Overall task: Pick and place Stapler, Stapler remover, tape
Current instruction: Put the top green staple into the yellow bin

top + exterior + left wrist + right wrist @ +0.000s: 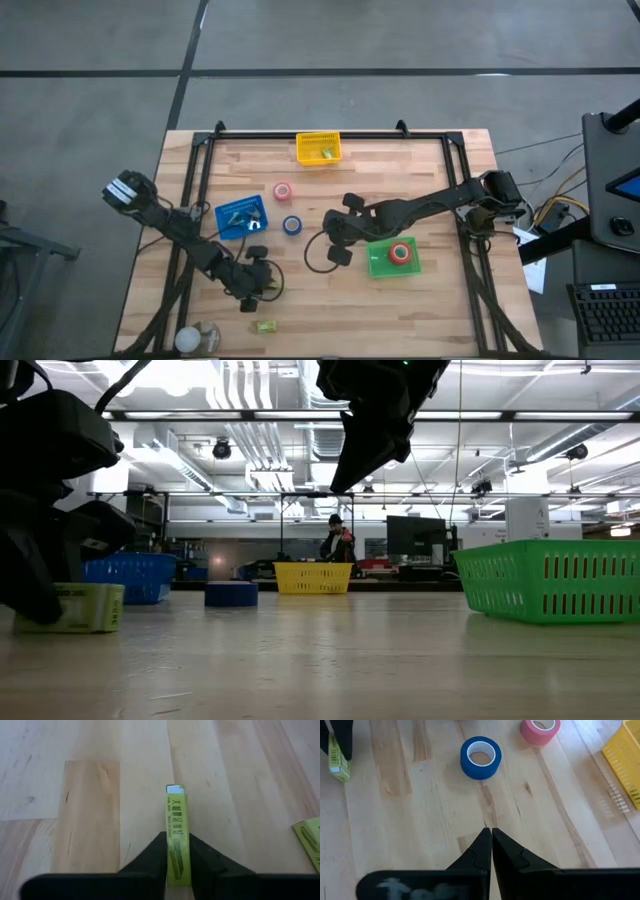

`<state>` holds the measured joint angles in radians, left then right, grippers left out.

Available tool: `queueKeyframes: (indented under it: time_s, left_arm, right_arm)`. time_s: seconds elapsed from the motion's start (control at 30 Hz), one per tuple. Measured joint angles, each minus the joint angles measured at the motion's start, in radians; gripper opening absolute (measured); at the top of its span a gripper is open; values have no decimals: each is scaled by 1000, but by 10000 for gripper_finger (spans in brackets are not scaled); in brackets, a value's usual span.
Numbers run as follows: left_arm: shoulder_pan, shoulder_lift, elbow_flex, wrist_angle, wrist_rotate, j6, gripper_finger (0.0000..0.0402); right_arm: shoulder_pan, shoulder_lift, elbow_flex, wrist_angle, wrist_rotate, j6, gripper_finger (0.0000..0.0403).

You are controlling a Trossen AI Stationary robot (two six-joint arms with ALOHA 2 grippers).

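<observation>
Left gripper (178, 857) is clamped on a small green box (177, 845), low over the table (90, 795).
Probably the pick step is now in hand: the box sits between the dark fingers (150, 857); a second such box (265, 326) lies nearby. I think the next move needs a lift and a carry to the right basket; which one I cannot tell. Right gripper (491, 840) hangs with fingers together near the blue tape (480, 757); the pink tape (540, 730) lies beyond, and one roll (400, 253) is in the green basket (380, 266).
</observation>
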<state>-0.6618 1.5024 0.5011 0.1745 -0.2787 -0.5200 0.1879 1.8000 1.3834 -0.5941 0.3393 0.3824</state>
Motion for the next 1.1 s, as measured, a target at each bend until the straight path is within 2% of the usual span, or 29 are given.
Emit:
queueKeyframes:
  time_s: [0.07, 0.27, 0.4, 0.53, 0.67, 0.77, 0.83, 0.9, 1.0, 1.1]
  left_arm:
    - [3, 0, 0, 5, -16, 25, 41]
    - [33, -22, 0, 68, -162, 145, 41]
    - [75, -76, 0, 69, -317, 191, 74]
    - [152, -148, 0, 74, -408, 267, 88]
    - [281, -226, 3, 87, -439, 280, 64]
    - [386, -273, 10, 87, -357, 286, 31]
    - [445, -295, 18, 83, -237, 283, 10]
    - [483, -311, 21, 69, -99, 264, 5]
    - [489, -312, 17, 40, 19, 162, 23]
    - [451, -288, 16, -29, 36, 109, 63]
  right_arm:
    - [0, 0, 0, 0, 0, 0, 8]
    - [26, -3, -2, 1, 3, 3, 8]
    - [70, -14, -5, 1, 32, 3, 8]
    - [124, -30, -8, -1, 122, 2, 8]
    - [158, -57, -18, 4, 159, 5, 8]
    - [170, -72, -45, 6, 166, 10, 8]
    - [173, -80, -70, 11, 167, 16, 8]
    - [173, -89, -94, 14, 167, 34, 8]
    - [173, -97, -127, 17, 169, 60, 8]
    - [173, -100, -156, 31, 170, 76, 8]
